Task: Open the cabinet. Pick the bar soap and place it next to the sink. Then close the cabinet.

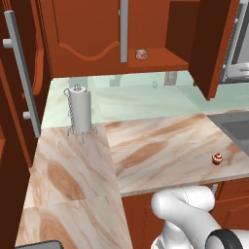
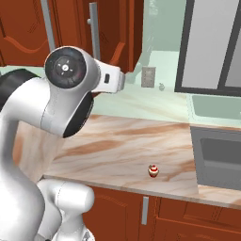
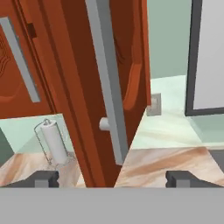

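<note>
Hand view shows the tool (image 3: 112, 178) spread wide, empty, straddling the cabinet (image 3: 78, 87) door's edge.

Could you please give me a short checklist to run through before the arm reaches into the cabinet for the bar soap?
1. Right door of the cabinet swung open: ok.
2. bar soap visible on the shelf: ok.
3. gripper open and empty: ok; the fingertips stand wide apart.
4. Gripper clear of the door's grey bar handle: cannot tell; the handle hangs between the fingertips, contact unclear.
5. Bare counter beside the sink: ok; the small cupcake sits apart.
</note>
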Controlling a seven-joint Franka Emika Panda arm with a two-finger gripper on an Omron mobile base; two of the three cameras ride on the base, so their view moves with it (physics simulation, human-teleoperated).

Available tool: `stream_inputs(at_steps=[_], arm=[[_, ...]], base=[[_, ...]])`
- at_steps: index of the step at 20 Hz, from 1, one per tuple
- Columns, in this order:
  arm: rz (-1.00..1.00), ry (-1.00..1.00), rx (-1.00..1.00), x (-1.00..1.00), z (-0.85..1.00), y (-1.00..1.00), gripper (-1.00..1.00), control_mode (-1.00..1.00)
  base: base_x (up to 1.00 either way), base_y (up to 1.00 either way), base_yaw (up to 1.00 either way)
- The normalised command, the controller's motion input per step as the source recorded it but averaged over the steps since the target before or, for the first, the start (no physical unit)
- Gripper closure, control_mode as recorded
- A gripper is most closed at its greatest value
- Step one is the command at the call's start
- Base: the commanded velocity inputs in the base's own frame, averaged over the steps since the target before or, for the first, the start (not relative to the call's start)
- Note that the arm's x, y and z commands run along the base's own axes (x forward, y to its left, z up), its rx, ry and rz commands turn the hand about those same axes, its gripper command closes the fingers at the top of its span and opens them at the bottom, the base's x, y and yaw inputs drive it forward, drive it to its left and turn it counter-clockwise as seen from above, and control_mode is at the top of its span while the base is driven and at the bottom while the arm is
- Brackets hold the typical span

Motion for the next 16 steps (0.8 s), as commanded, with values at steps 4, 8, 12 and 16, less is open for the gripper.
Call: stream_inputs(at_steps=[4, 8, 12, 16], arm=[[0.18, -0.05, 0.0, -0.72, 0.02, 0.39, -1.0, -1.0], [0.18, -0.02, 0.0, -0.78, 0.07, 0.49, -1.0, -1.0], [0.15, -0.01, -0.01, -0.7, 0.06, 0.5, -1.0, -1.0], [0.1, 0.0, -0.03, -0.45, 0.0, 0.54, -1.0, -1.0]], base=[[0.0, 0.0, 0.0], [0.0, 0.0, 0.0], [0.0, 0.0, 0.0], [0.0, 0.0, 0.0]])
